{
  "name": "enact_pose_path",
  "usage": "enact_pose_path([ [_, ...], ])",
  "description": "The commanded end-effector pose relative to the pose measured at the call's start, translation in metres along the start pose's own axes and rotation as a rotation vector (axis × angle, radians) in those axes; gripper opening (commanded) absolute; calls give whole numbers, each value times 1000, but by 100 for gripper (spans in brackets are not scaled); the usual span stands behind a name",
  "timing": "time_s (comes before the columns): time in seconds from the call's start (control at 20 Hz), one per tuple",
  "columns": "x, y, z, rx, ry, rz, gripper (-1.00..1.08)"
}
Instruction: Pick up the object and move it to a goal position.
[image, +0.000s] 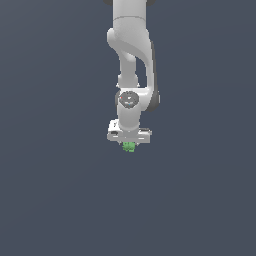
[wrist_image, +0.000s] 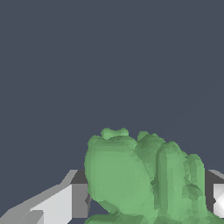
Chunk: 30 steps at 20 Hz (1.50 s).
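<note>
a: tool (image: 129, 143) state?
b: closed on the green object (image: 129, 147), which sits between the fingers (wrist_image: 57, 203) (lumpy, likely light and rigid; hold across its blocky middle).

Count from where I'm standing: 1 robot arm (image: 131, 60), white, w/ 1 gripper (image: 129, 145) at its end. 2 fingers on it; wrist view shows 1 finger (wrist_image: 65, 199) on one side of the green thing, 1 finger (wrist_image: 218, 199) on the other. 1 green object (image: 129, 146), lumpy, right between the fingertips. That's all: 1 arm, 1 gripper, 2 fingers, 1 object.
</note>
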<state>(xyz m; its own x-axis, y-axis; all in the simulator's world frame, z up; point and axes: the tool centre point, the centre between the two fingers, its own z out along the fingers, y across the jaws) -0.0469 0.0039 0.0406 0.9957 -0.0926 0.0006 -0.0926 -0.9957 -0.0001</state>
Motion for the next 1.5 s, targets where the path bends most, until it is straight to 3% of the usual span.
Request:
enact_pose_path([
  [0.0,0,0,0,0,0,0,-100],
  [0.4,-6,24,-12,0,0,0,-100],
  [1.05,-34,137,-71,1,0,1,-100],
  [1.45,-40,175,-91,1,-1,0,-100],
])
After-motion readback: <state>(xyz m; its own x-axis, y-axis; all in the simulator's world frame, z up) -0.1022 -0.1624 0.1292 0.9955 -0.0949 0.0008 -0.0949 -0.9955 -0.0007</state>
